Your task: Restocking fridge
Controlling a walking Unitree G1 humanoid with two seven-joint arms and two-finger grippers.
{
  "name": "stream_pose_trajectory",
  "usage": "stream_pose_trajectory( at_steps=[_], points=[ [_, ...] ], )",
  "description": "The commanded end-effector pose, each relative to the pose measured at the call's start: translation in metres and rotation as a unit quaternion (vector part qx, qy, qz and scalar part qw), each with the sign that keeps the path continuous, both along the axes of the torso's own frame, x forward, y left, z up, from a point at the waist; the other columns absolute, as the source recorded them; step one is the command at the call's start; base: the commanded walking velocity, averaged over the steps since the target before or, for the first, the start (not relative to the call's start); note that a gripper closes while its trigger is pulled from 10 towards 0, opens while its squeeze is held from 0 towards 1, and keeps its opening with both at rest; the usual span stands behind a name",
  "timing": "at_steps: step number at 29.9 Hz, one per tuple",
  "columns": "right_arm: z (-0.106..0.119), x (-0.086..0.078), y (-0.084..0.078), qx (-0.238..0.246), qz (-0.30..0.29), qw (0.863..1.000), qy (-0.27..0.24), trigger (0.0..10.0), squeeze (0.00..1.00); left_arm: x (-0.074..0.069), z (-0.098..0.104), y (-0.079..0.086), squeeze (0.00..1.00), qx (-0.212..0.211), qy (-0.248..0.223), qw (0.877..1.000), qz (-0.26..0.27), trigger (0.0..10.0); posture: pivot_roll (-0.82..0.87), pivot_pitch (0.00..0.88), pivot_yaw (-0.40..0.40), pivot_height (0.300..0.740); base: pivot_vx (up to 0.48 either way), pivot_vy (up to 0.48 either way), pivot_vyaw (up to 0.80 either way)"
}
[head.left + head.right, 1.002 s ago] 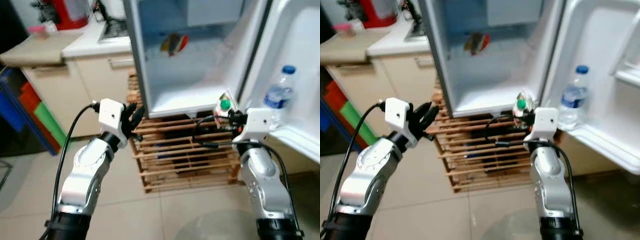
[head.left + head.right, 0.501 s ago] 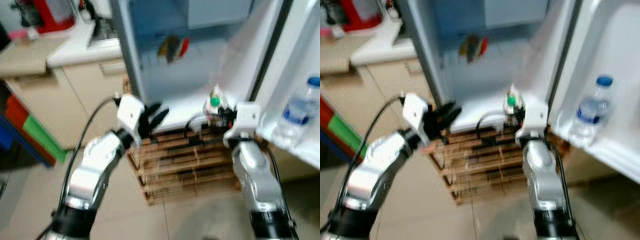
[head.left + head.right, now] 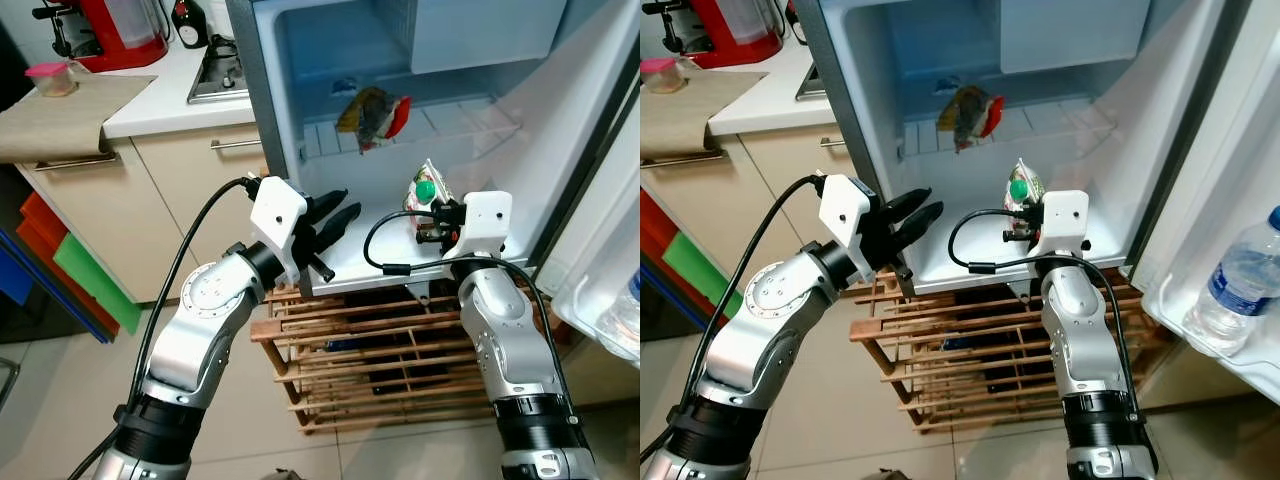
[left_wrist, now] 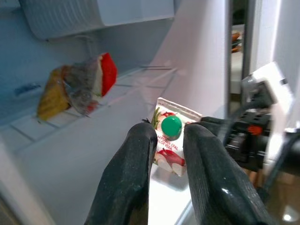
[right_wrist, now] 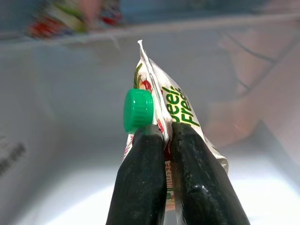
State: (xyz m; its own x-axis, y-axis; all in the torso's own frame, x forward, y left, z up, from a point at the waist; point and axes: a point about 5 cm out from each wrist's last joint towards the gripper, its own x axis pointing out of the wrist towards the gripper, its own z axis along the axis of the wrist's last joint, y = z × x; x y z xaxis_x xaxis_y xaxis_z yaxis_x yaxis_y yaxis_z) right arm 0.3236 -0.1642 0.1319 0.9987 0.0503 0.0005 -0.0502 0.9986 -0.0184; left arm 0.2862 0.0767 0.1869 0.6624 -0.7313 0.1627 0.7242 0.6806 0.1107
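Observation:
The fridge (image 3: 300,130) stands open before me. My right gripper (image 3: 432,214) is shut on a small drink carton (image 3: 428,190) with a green cap, holding it upright just over the white floor (image 3: 385,250) of the lower compartment. In the right wrist view the fingers (image 5: 143,164) pinch the carton (image 5: 180,119) below its cap. My left gripper (image 3: 338,212) hovers open and empty at the compartment's front left edge, pointing at the carton (image 4: 169,140). A crumpled snack bag (image 3: 372,112) lies on the glass shelf above.
A water bottle (image 3: 1240,285) stands in the door shelf on the right. Under the fridge is a wooden slat rack (image 3: 380,350). To the left are cabinets, a counter (image 3: 150,90) with a red appliance (image 3: 125,25) and a pink-lidded cup (image 3: 52,78).
The view has shifted and sharpened as I closed in on the fridge. Both arms have reached forward; the carton has gone from the fridge's front edge to over its floor.

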Motion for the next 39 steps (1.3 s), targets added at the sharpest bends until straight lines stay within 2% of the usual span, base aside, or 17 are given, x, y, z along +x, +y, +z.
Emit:
stream_pose_trajectory(
  at_steps=[1,2,3,5,7,8,12,14,18,19,23,29,34,38,39],
  points=[
    [0.009,0.010,0.008,-0.002,0.008,1.000,-0.018,10.0,0.00,0.001,0.001,0.005,0.00,-0.003,0.006,1.000,0.008,10.0,-0.04,0.000,0.094,0.740,0.000,0.000,0.00],
    [0.012,0.020,0.014,-0.003,0.010,1.000,-0.018,10.0,0.00,0.001,0.001,0.006,0.00,-0.009,0.012,1.000,0.007,10.0,-0.03,0.000,0.093,0.740,0.000,0.000,0.00],
    [0.012,0.020,0.014,-0.003,0.010,1.000,-0.018,10.0,0.00,0.001,0.001,0.006,0.00,-0.009,0.012,1.000,0.007,10.0,-0.03,0.000,0.093,0.740,0.000,0.000,0.00],
    [0.014,0.030,0.023,-0.005,0.014,1.000,-0.017,10.0,0.00,-0.003,-0.002,0.007,0.00,0.015,-0.004,1.000,0.014,10.0,-0.01,0.000,0.089,0.740,0.000,0.000,0.00],
    [0.015,0.034,0.029,-0.014,0.013,1.000,-0.016,10.0,0.00,-0.016,-0.005,0.003,0.00,0.075,-0.053,0.996,-0.018,10.0,0.02,0.000,0.078,0.740,0.000,0.000,0.00],
    [0.015,0.039,0.034,-0.024,0.010,1.000,-0.013,10.0,0.00,-0.026,-0.009,0.001,0.00,0.076,-0.047,0.995,-0.047,10.0,0.04,0.000,0.073,0.740,0.000,0.000,0.00],
    [0.016,0.046,0.043,-0.046,0.014,0.999,-0.017,10.0,0.00,-0.031,-0.012,0.002,0.00,0.061,-0.018,0.996,-0.058,10.0,0.06,0.001,0.060,0.740,0.000,0.000,0.00],
    [0.015,0.050,0.048,-0.053,0.015,0.998,-0.010,10.0,0.00,-0.038,-0.011,0.002,0.00,0.059,-0.008,0.997,-0.058,10.0,0.10,0.052,0.053,0.740,0.000,0.000,0.00],
    [0.013,0.051,0.052,-0.055,0.014,0.998,-0.005,10.0,0.00,-0.047,-0.009,0.004,0.00,0.053,0.000,0.997,-0.058,10.0,0.12,0.091,0.047,0.740,0.000,0.000,0.00],
    [0.009,0.053,0.059,-0.048,0.015,0.999,0.003,10.0,0.00,-0.061,-0.012,0.010,0.00,0.055,0.017,0.997,-0.050,10.0,0.16,0.142,0.051,0.740,0.000,0.000,0.00],
    [0.004,0.054,0.072,-0.029,0.018,0.999,0.016,10.0,0.00,-0.081,-0.015,0.017,0.00,0.056,0.043,0.997,-0.042,10.0,0.18,0.179,0.056,0.740,0.000,0.000,0.00],
    [0.002,0.054,0.103,0.027,0.040,0.998,0.039,10.0,0.00,-0.095,-0.013,0.027,0.00,0.065,0.074,0.995,-0.027,10.0,0.24,0.221,0.067,0.740,0.000,0.000,0.00],
    [0.009,0.057,0.111,0.056,0.043,0.997,0.040,10.0,0.00,-0.100,-0.011,0.031,0.00,0.069,0.085,0.994,-0.016,10.0,0.24,0.236,0.060,0.740,0.000,0.000,0.00],
    [0.013,0.060,0.111,0.076,0.031,0.996,0.041,10.0,0.00,-0.102,-0.011,0.031,0.00,0.064,0.093,0.994,-0.012,10.0,0.24,0.235,0.052,0.740,0.000,0.000,0.00],
    [0.014,0.061,0.110,0.088,0.022,0.995,0.042,10.0,0.17,-0.103,-0.011,0.030,0.00,0.062,0.097,0.993,-0.011,10.0,0.23,0.234,0.050,0.740,0.000,0.000,0.00]
  ],
)
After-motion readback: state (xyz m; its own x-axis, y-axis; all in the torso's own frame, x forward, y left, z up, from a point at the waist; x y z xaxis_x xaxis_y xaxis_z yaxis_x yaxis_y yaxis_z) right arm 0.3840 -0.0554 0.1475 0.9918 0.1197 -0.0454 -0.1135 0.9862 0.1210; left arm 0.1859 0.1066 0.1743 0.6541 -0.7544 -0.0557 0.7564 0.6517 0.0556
